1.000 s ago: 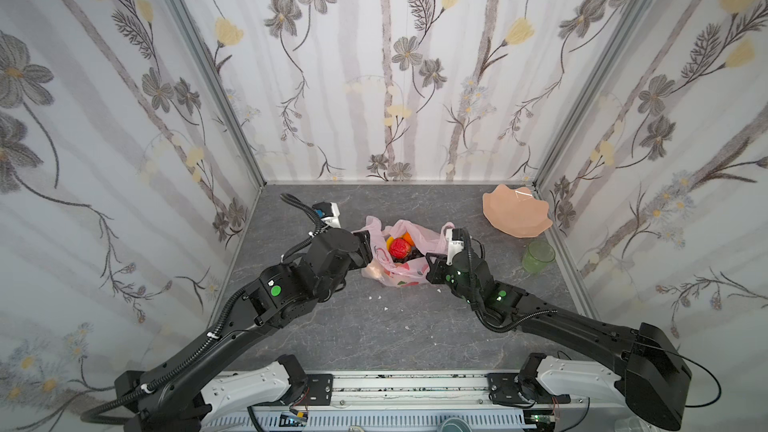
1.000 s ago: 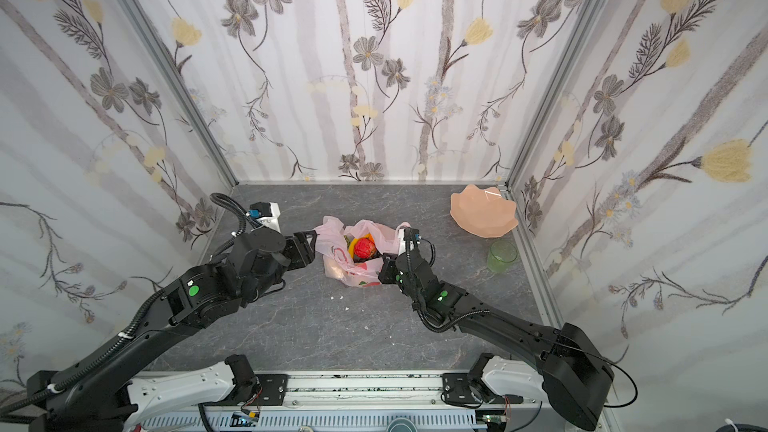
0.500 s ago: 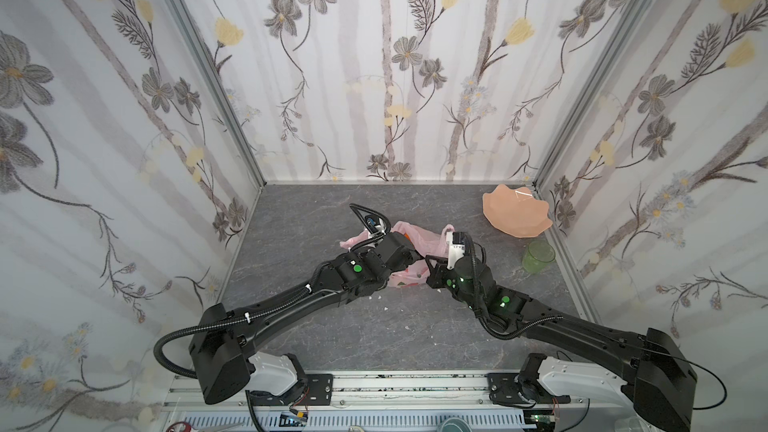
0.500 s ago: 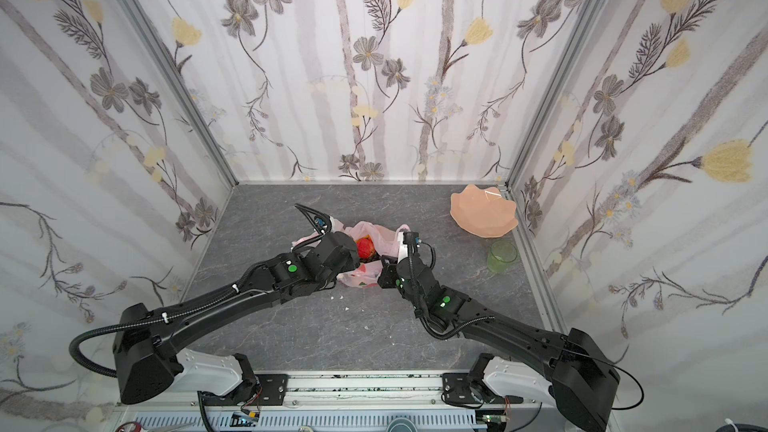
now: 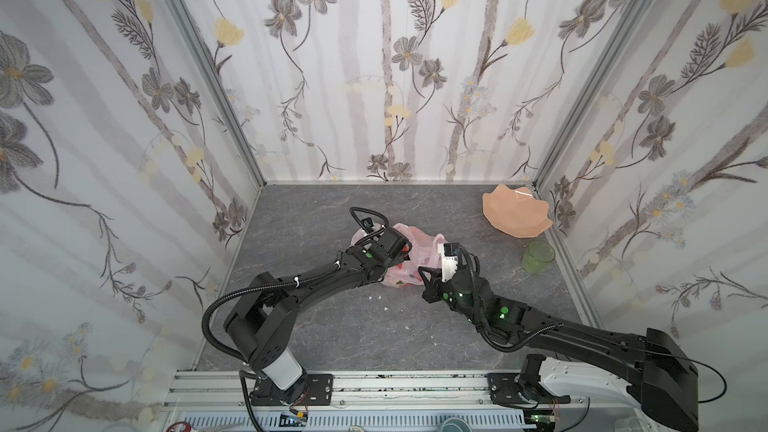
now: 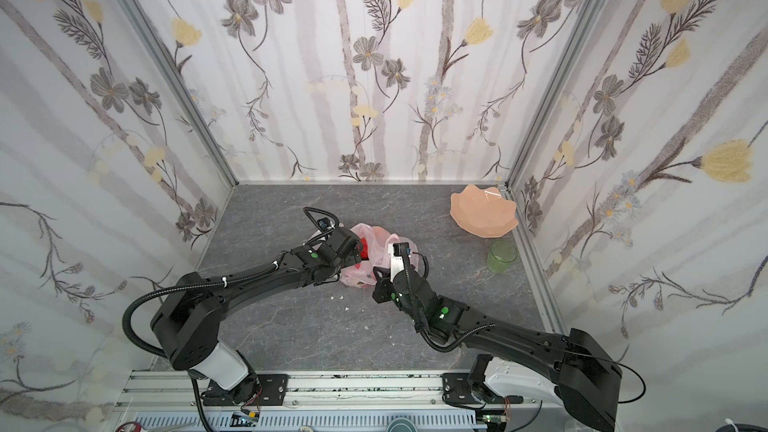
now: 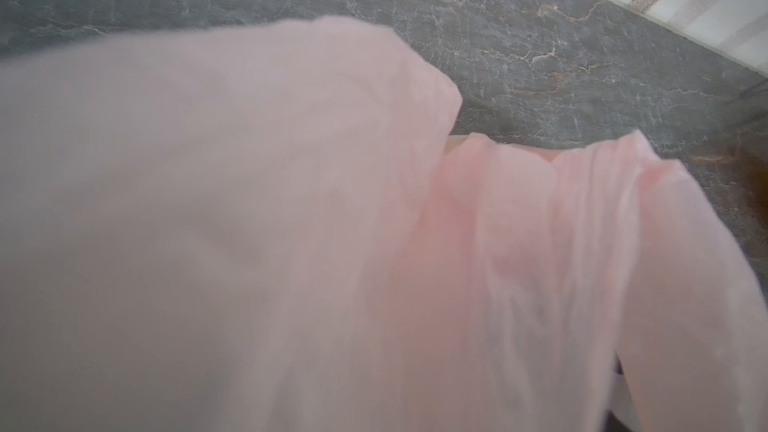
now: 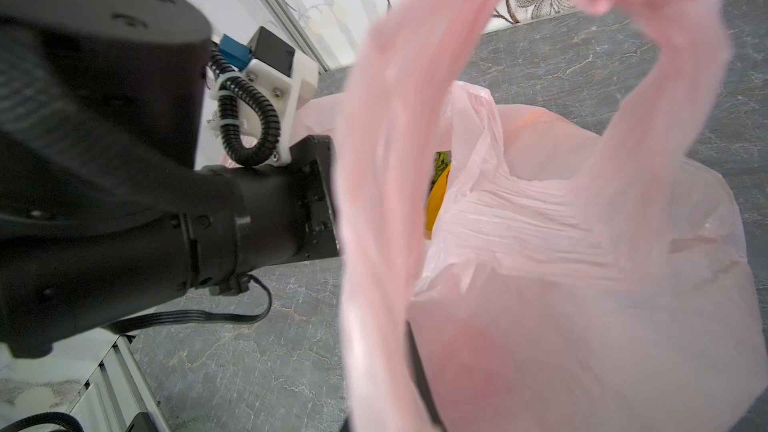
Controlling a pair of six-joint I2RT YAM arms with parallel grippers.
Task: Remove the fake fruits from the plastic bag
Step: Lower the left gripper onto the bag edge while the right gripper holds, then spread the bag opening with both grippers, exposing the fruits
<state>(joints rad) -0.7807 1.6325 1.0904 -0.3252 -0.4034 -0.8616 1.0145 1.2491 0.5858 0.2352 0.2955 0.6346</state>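
Top views: left end effector (image 5: 405, 252) inside plastic bag (image 5: 426, 251), cannot tell state; right end effector (image 5: 424, 275) clamps bag

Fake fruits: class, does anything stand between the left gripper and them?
Yes. Pink film of the plastic bag fills the left wrist view, and no fruit shows there. In a top view the left gripper sits at the bag's mouth beside a red fruit.
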